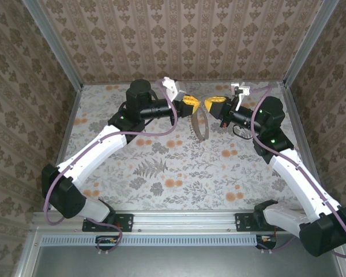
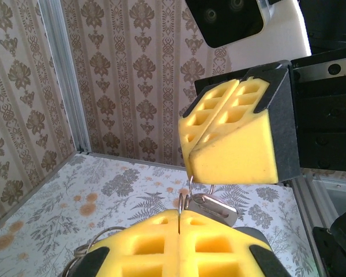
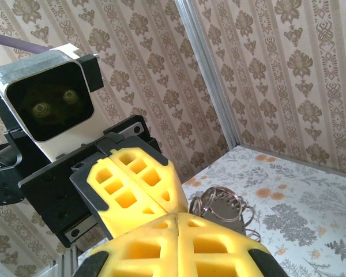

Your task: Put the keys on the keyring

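Hard to make out much of the key (image 2: 219, 209): small, grey, half tucked behind wire coils, hanging in mid-air between the two sets of fingers, over the far middle of the table (image 1: 161, 173). Clamped fully shut on the keyring (image 2: 182, 202) with the left fingers (image 2: 144, 248), a thin loop of wire sticking up out of the seam. Pressed nearly shut at the right fingers (image 2: 236, 144), tip touching the top of that same loop; probably pinching it, though too cramped there to be sure. From above, just a brownish loop dangling below the two yellow tips. Cut off at the edges of both wrist views: own fingers at the bottom, the other arm's black mount (image 2: 328, 115) at the side. Hardly any gap between the two tips; plenty of bare table to the left, to the right and toward the near rail (image 1: 179, 222). Flower-and-fern print on the table, damask wallpaper (image 1: 179, 40) on three sides, metal posts (image 1: 55, 46) at the far corners.
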### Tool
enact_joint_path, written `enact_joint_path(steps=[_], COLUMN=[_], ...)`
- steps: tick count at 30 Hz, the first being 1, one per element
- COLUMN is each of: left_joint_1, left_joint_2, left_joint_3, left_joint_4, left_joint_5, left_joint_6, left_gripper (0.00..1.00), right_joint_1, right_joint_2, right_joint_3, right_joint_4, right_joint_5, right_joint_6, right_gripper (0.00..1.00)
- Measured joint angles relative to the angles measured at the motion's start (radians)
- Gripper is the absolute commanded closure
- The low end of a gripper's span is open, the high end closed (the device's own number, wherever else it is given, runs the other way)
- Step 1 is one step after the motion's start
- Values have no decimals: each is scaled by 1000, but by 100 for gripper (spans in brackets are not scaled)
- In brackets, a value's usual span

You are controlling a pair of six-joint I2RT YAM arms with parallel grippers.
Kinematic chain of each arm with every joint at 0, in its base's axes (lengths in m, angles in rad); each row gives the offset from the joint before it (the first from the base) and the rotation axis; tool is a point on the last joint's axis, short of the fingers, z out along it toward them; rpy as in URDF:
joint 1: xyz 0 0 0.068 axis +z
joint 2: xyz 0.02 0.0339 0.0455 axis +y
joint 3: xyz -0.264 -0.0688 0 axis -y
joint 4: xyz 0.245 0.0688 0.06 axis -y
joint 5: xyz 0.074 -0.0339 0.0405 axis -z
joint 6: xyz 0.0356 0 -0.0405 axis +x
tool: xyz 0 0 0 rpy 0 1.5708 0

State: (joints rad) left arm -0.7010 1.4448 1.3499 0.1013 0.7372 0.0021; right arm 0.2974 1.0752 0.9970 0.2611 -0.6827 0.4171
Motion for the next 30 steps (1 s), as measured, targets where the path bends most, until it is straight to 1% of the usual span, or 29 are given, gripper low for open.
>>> enact_joint_path(steps=[30], left_joint_1=[-12], left_joint_2=[0], left_joint_3=[16], left_joint_4=[-9], left_joint_5=[12], left_joint_6=[4], left_gripper=[100], right_joint_1=[24], right_joint_2=[7], right_joint_3=[26], right_joint_4=[-1], right_joint_5=[11], right_joint_6=[-13], right_gripper=[100])
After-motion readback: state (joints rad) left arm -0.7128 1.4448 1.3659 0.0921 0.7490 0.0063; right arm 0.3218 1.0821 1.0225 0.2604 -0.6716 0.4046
